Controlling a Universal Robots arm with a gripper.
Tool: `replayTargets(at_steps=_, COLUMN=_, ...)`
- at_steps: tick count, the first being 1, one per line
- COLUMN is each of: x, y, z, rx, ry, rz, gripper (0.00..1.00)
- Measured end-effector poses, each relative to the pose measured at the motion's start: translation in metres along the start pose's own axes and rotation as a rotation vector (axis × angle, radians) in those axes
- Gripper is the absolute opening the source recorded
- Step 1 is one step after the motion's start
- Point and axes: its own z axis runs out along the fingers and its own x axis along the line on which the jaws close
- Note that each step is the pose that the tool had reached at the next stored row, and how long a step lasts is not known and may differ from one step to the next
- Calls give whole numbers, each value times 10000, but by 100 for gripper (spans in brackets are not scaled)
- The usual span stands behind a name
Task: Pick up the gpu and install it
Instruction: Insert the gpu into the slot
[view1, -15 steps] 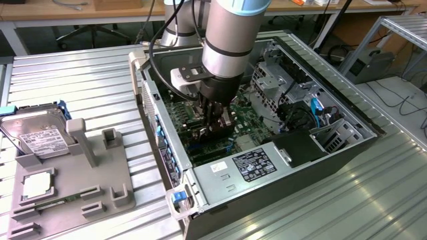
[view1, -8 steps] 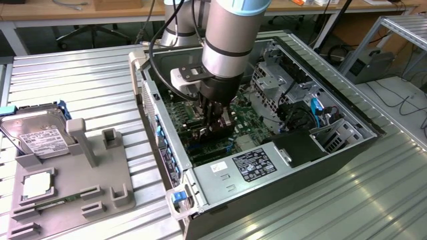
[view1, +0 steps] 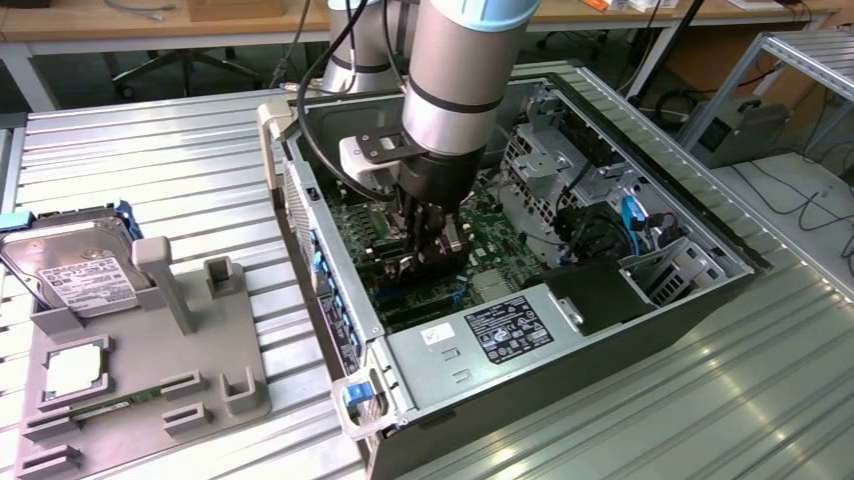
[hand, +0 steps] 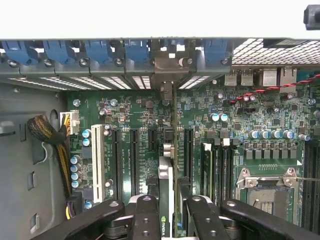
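Note:
The gpu (hand: 166, 175) is seen edge-on as a thin card running across the green motherboard (hand: 240, 115), with a green logo near my fingers. My gripper (hand: 167, 200) is shut on it, a black finger (hand: 145, 215) pressed on each side. The card's metal bracket end (hand: 170, 62) lies against the case's rear slot openings. It stands upright among the black expansion slots (hand: 134, 160); I cannot tell whether it is seated. In the exterior view my gripper (view1: 430, 250) reaches down into the open computer case (view1: 534, 330), with the dark gpu (view1: 430, 268) under it.
A silver hard drive (view1: 80, 265) and a square CPU chip (view1: 76, 367) rest on a grey fixture (view1: 174, 370) at the exterior view's left. Inside the case are a white slot (hand: 97, 155), a cable bundle (hand: 50, 140), a CPU socket (hand: 267, 192) and blue clips (hand: 95, 50).

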Motion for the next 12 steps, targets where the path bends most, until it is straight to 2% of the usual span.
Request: replayTargets(at_steps=12, x=0, y=6, z=19, rx=1, ry=-3, rz=1, gripper=26)
